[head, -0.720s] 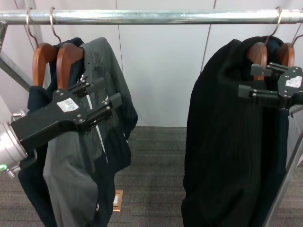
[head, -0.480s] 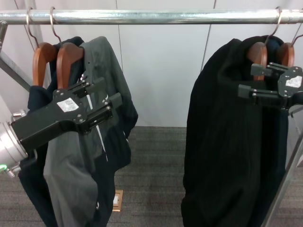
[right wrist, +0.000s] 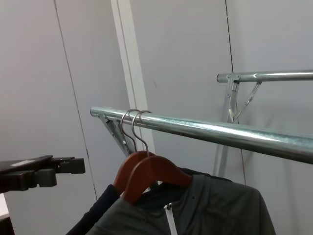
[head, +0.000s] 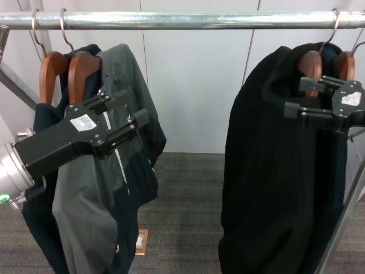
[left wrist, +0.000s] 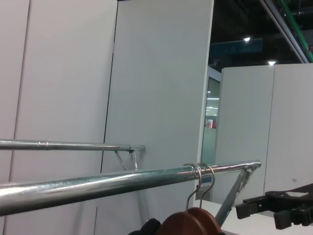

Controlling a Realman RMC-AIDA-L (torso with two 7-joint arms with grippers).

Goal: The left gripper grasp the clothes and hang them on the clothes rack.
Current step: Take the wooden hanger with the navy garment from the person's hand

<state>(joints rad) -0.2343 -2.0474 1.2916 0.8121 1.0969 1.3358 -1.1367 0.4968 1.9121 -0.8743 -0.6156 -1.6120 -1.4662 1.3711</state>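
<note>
**A:** The clothes (head: 43,123), your navy blue garment on a brown wooden hanger with a metal hook, where do you see it?

**B:** You'll find it at the left end of the clothes rack (head: 188,20), the shiny silver horizontal pipe, hook over the pipe. It hangs behind the grey zip jacket (head: 108,160), which sits on its own brown hanger just beside it, so you see only a dark strip of it.

**A:** And the left gripper (head: 122,114)?

**B:** Your big flat black two-fingered claw is in front of the grey jacket, below the two hangers. Its fingers are parted, released, nothing between them.

**A:** The right gripper (head: 296,97)?

**B:** You have it at the far right, in front of the long black coat (head: 274,171), just under that coat's hangers. Its fingers are also spread, gripping nothing.
</note>
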